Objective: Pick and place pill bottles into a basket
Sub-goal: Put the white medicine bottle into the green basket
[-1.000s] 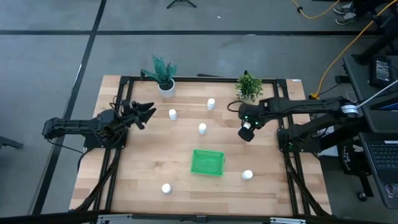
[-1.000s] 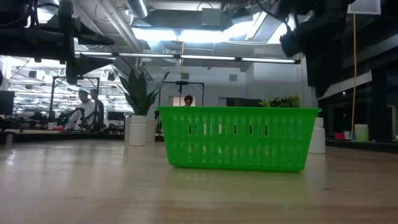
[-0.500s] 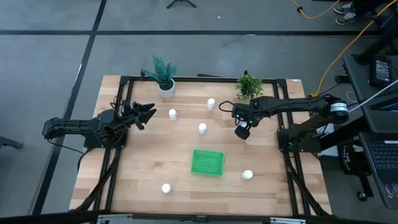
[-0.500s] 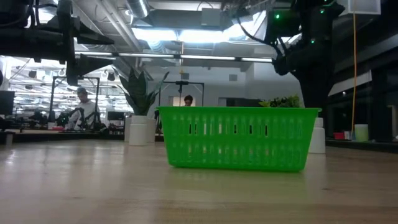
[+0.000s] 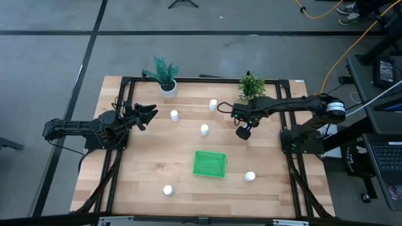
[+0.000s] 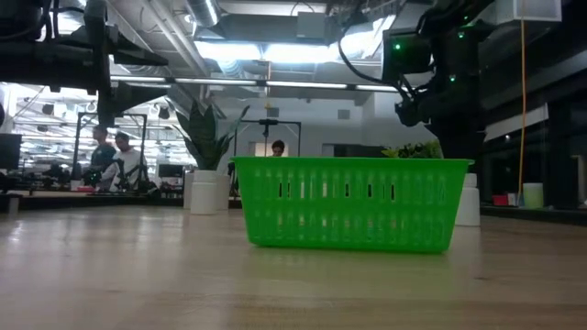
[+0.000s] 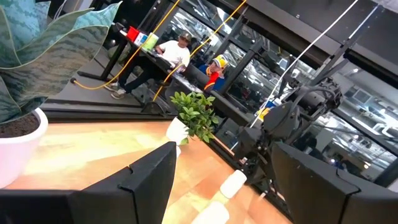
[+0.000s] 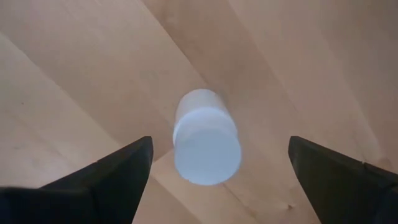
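Note:
Five white pill bottles stand upright on the wooden table: bottle (image 5: 213, 104), bottle (image 5: 174, 115), bottle (image 5: 204, 129), bottle (image 5: 250, 177) and bottle (image 5: 168, 189). The green basket (image 5: 209, 164) stands near the table's middle and fills the middle of the low view (image 6: 348, 202). My right gripper (image 5: 242, 132) is open and points down above the table, right of the middle. In its wrist view a sixth bottle (image 8: 206, 138) stands on the table below, between the two fingers and apart from them (image 8: 219, 146). The gripper hides this bottle in the high view. My left gripper (image 5: 147, 115) waits open and empty at the table's left (image 7: 222, 149).
Two potted plants stand at the far edge, one left (image 5: 164, 75), one right (image 5: 251, 86). A black frame (image 5: 119, 157) runs along the table's sides. People sit in the room beyond the table (image 6: 119, 165). Bare wood lies around the basket.
My right gripper has moved down toward the table, still open. The bottles and the basket have stayed where they were.

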`<state>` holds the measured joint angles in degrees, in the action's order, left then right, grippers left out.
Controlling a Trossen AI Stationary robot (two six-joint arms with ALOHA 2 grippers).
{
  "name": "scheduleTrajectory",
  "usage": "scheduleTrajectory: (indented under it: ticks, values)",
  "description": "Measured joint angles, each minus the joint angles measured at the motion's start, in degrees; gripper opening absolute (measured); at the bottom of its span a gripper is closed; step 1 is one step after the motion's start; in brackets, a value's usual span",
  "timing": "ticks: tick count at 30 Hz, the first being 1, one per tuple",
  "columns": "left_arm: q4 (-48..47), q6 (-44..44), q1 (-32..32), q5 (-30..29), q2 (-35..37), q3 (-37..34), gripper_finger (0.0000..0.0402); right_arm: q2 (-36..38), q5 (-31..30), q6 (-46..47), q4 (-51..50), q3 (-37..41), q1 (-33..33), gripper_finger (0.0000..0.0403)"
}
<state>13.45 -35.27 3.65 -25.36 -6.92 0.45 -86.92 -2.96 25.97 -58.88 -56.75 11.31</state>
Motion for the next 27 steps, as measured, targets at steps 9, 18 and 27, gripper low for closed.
scheduleTrajectory:
  ticks: [9, 18, 27]
  values:
    - [0.0, 0.0, 0.0, 0.0, 0.0, 0.0, 0.0258, -2.9, 0.1, -2.2, 1.0, 0.0, 0.0, 0.0372]
    - [-0.1, -0.1, 0.0, 0.1, 0.0, 0.0, 0.0258, -0.8, 0.2, 0.8, 6.6, 6.3, -0.3, 0.0369]
    - [-0.5, 0.0, 0.0, 0.0, -0.1, 0.0, 0.0258, 0.9, 0.7, 1.1, 7.0, 7.2, -1.5, 0.0326]
